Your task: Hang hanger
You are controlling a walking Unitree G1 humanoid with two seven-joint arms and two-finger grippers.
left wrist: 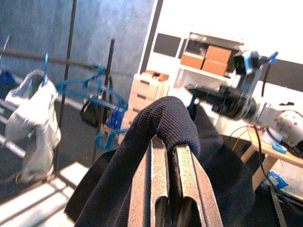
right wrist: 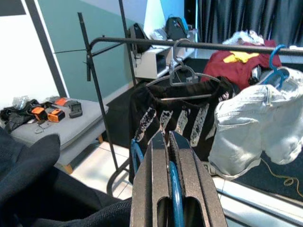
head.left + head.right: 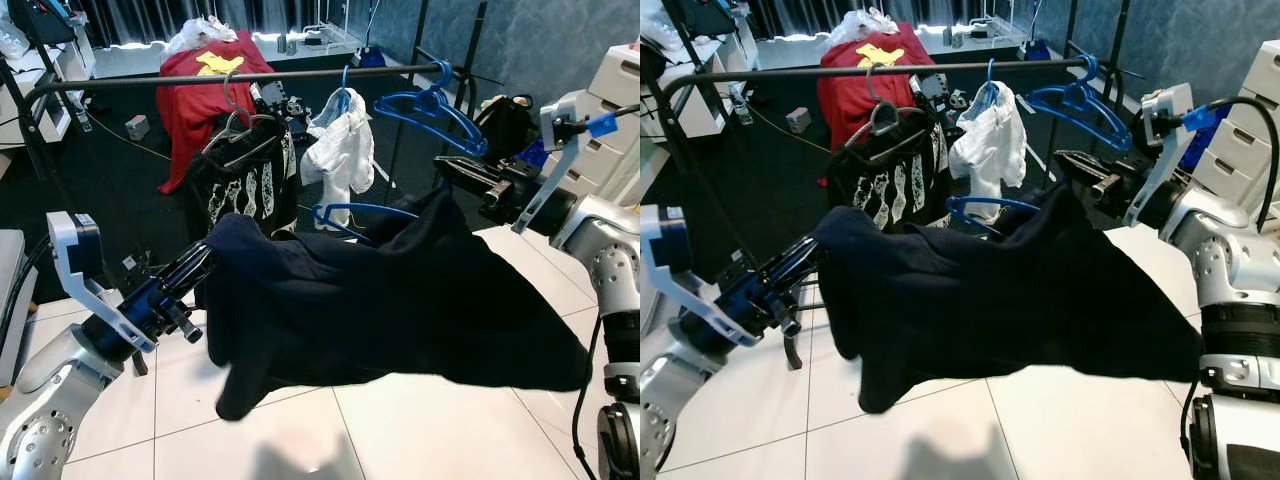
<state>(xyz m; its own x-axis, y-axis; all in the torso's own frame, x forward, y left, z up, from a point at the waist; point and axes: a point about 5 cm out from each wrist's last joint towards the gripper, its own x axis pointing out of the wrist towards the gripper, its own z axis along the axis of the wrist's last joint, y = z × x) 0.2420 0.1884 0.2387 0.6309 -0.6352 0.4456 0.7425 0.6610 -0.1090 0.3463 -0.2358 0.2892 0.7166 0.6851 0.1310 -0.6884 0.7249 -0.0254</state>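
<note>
Right hand (image 3: pixel 1080 165) pinched on blue hanger (image 3: pixel 985 208), left hand (image 3: pixel 205 258) pinching dark garment (image 3: pixel 400 300) edge, held below rail (image 3: pixel 250 78); cloth soft/floppy, so grip stiff hanger nr hook.

- White glossy floor tiles (image 3: pixel 420 430) cover the foreground; beyond them lies a dark carpet (image 3: pixel 120 190).
- A blue-grey mottled wall (image 3: pixel 540 40) rises at the back right, with dark curtains (image 3: pixel 200 15) along the rear, lit from below by a bright strip.
- White drawers (image 3: pixel 615 110) stand at the right edge.
- A red cloth with a yellow patch (image 3: pixel 215 85) drapes furniture at the back.
- A white shelf unit (image 3: pixel 50 90) sits at the far left.
- In the right wrist view, a teal wall (image 2: pixel 71 33) backs a grey cushioned bench (image 2: pixel 66 125) carrying orange-and-black tools (image 2: pixel 49 111).
- In the left wrist view, shelves hold orange boxes (image 1: pixel 208 59).
</note>
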